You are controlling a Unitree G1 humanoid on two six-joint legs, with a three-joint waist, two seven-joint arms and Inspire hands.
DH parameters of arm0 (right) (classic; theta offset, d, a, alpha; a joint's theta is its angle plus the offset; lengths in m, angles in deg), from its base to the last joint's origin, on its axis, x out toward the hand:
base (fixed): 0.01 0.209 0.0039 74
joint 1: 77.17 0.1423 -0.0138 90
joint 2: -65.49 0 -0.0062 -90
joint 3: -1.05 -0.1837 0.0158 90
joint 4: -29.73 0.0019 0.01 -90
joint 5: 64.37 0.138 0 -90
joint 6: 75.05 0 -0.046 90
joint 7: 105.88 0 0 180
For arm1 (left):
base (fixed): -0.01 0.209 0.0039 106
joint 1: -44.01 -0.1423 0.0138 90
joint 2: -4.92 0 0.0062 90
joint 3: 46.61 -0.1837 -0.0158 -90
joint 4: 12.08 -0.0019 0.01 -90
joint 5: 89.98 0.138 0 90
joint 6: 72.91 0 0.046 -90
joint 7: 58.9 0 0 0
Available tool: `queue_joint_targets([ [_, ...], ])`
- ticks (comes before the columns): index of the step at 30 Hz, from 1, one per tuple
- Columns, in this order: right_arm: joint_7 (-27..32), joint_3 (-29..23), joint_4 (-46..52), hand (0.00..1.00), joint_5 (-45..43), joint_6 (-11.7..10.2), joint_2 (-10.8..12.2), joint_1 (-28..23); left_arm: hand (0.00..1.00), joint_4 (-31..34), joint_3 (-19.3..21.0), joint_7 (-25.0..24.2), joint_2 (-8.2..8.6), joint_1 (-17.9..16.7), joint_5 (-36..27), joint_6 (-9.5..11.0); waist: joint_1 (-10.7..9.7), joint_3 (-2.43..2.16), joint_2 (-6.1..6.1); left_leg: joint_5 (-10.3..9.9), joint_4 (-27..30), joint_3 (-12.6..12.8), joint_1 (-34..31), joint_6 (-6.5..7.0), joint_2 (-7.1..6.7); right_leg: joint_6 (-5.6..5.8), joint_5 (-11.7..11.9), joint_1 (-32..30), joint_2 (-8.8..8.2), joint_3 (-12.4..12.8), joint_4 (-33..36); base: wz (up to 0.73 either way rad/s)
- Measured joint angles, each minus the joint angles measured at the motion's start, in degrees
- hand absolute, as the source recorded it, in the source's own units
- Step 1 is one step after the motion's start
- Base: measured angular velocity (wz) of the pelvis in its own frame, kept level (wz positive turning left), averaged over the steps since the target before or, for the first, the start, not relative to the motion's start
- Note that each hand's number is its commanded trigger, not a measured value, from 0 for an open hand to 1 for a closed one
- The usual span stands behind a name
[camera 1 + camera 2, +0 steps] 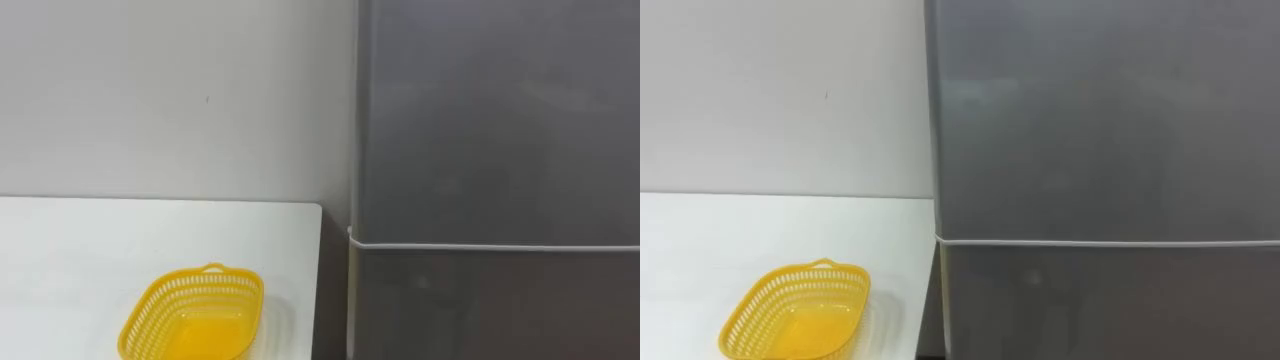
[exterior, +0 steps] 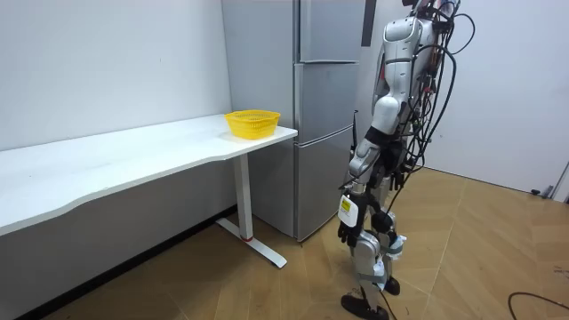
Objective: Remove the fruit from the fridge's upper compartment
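fridge (image 1: 500, 120) doors shut | yellow basket (image 1: 195, 315) on table (image 1: 100, 240), seemingly empty

A long white worktop (image 2: 133, 156) runs along the pale wall, its front edge curving in a gentle wave. A single white leg (image 2: 241, 200) with a flat foot holds it up on the wood-patterned floor (image 2: 267, 284). One thing sits on it: a yellow latticed plastic basket (image 2: 252, 123), upright and empty, near the corner at the room view's right end and close to the end edge. The basket's sides are slotted and its rim is wavy.
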Motion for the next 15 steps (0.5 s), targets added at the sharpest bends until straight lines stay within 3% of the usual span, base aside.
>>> queue_joint_targets([
  [15,0.03,0.03,0.15,0.00,0.10,0.01,0.00,0.02,0.00,-0.08,-0.04,0.25,0.00,0.05,-0.09,0.01,0.01,0.00,0.01,0.00,0.00,0.01,-0.07,0.00,0.00,-0.01,0.00,-0.03,0.00,0.00,0.00,0.00],
])
